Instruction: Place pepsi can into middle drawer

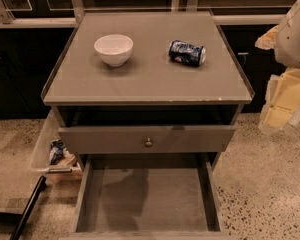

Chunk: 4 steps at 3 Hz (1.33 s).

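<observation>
We're seeing, L to R, a white bowl (113,49) sitting on the cabinet top (150,81), the middle drawer (145,196) standing pulled out below, the pepsi can (187,52) lying sideways up top, right of the bowl, & the gripper (282,101) hanging beyond the cabinet's right edge, released/clenched we can't tell.

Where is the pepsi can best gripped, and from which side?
Across its mid-body, from above: the pepsi can lies on its side on the cabinet top, long axis left-right, so its flanks face front and back. The gripper hangs right of the cabinet top.
</observation>
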Tool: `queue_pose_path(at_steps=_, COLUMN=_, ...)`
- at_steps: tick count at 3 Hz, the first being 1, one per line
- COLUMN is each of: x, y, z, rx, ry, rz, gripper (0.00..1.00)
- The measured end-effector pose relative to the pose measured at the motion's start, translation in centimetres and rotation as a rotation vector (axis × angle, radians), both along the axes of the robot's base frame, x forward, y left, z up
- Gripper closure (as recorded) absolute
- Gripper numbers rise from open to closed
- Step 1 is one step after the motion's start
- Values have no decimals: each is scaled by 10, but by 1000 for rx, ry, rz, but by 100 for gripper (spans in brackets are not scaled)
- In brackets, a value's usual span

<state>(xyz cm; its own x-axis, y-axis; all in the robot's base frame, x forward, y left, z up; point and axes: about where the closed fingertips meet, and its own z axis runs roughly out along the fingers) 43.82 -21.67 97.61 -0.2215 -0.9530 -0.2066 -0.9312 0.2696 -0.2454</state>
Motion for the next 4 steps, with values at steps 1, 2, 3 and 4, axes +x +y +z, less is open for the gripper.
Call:
queue_pose_path(at_steps=1, x=4, y=2, z=2, rx=-2, ry=-23, rz=3, gripper=0)
queue_pose_path(at_steps=2, x=26, y=4, z=-4, rx=-2, ry=-83, rz=57, gripper=0)
queue_pose_path(at_steps=3, x=60, y=11, z=-7, rx=18, ry=-155, rz=123, gripper=0)
queue_pose_path(at_steps=4, x=108, y=18, z=-20, rx=46, ry=-195, rz=182, gripper=0)
